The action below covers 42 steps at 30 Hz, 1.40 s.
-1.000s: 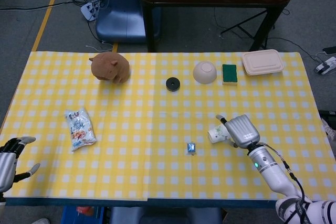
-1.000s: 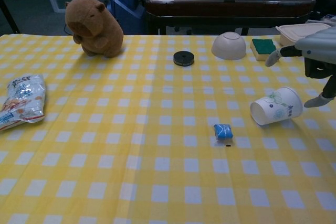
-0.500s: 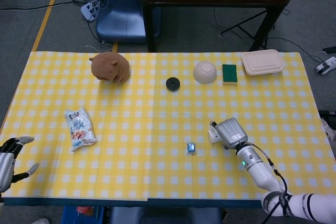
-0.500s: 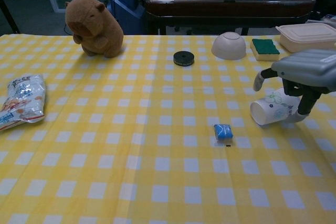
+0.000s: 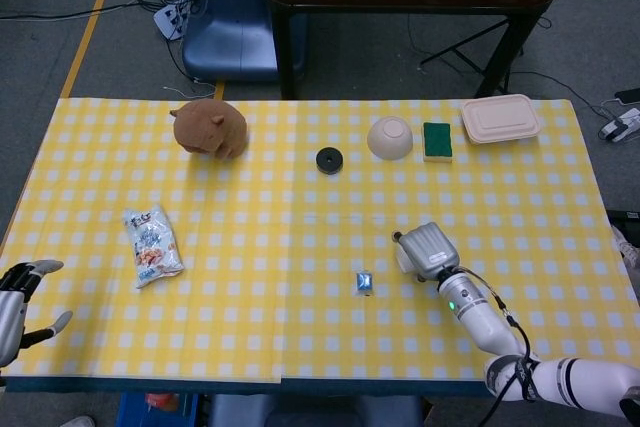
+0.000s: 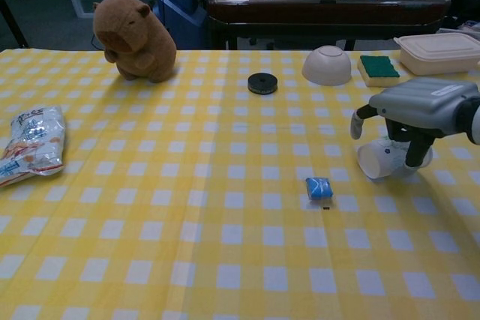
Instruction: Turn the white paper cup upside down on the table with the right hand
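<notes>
Chest view is showing the right robot hand [image 6: 409,114] moving down over the tipped paper cup [image 6: 384,159], fingers spread around it, not gripping; a blue wrapper [image 6: 319,188] is lying nearby.

The white paper cup [image 6: 382,157] lies on its side on the table [image 6: 187,207], with its closed base turned to the left. The right robot hand [image 6: 415,114] is over the cup, its fingers [image 6: 415,152] curved down around it, and a small blue packet [image 6: 319,188] lies just left and nearer of the cup. Far behind the cup stand an overturned bowl [image 6: 327,65], a green sponge [image 6: 378,68] and a black disc [image 6: 262,83].
</notes>
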{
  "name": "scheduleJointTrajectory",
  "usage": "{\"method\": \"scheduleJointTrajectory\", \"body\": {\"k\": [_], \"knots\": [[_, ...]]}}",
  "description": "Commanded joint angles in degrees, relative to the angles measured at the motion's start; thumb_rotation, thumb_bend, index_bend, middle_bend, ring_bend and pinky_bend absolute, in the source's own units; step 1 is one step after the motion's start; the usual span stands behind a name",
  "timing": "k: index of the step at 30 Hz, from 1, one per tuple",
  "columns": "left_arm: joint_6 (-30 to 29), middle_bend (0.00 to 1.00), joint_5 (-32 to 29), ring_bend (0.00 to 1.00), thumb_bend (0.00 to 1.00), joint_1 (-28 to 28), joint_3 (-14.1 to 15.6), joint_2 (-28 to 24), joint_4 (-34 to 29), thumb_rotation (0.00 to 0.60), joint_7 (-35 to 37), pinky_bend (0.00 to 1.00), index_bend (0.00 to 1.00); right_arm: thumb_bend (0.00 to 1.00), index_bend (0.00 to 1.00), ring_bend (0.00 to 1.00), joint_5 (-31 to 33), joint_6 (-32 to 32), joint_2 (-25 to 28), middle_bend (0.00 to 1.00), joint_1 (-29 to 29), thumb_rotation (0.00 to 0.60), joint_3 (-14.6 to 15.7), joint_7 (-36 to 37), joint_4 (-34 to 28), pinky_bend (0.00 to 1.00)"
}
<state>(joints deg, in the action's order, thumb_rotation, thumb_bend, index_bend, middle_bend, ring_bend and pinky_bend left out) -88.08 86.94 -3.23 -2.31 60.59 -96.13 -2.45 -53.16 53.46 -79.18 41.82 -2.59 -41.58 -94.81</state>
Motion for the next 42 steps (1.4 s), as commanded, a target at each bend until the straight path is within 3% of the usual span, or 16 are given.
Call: {"method": "scheduleJointTrajectory", "body": {"k": [1, 10, 19, 27, 38, 42], "knots": [[-0.1, 0.29, 0.0, 0.24, 0.19, 0.0, 0.0, 0.0, 0.0, 0.6, 0.1, 0.4, 0.33, 0.0, 0.32, 1.0, 0.5, -0.1, -0.5, 1.0, 0.5, 0.6, 0.2, -0.4, 0.4, 1.0], [0.0, 0.29, -0.1, 0.24, 0.19, 0.1, -0.1, -0.2, 0.0, 0.6, 0.3, 0.4, 0.33, 0.0, 0.44, 1.0, -1.4, 1.8, -1.3, 1.0, 0.1, 0.6, 0.4, 1.4, 1.8, 1.0], [0.2, 0.29, -0.1, 0.24, 0.19, 0.0, 0.0, 0.0, 0.1, 0.6, 0.0, 0.4, 0.32, 0.0, 0.49, 1.0, -9.0, 4.3, 0.5, 1.0, -2.7, 0.6, -0.6, 12.6, 1.5, 1.0], [0.4, 0.29, -0.2, 0.24, 0.19, -0.1, 0.0, 0.1, 0.1, 0.6, -0.4, 0.4, 0.33, 0.0, 0.5, 1.0, -17.6, 5.5, 2.7, 1.0, -5.5, 0.6, -2.2, 30.7, 1.0, 1.0], [0.5, 0.29, -0.4, 0.24, 0.19, -0.1, -0.1, 0.2, 0.1, 0.6, -0.7, 0.4, 0.33, 0.0, 0.5, 1.0, -32.0, 6.3, 1.3, 1.0, -7.9, 0.6, -1.6, 72.1, 6.4, 1.0], [0.6, 0.29, -0.4, 0.24, 0.19, -0.1, 0.0, 0.2, 0.1, 0.6, -0.6, 0.4, 0.33, 0.0, 0.5, 1.0, -34.9, 7.3, 0.1, 1.0, -8.0, 0.6, -0.9, 82.0, 8.9, 1.0]]}}
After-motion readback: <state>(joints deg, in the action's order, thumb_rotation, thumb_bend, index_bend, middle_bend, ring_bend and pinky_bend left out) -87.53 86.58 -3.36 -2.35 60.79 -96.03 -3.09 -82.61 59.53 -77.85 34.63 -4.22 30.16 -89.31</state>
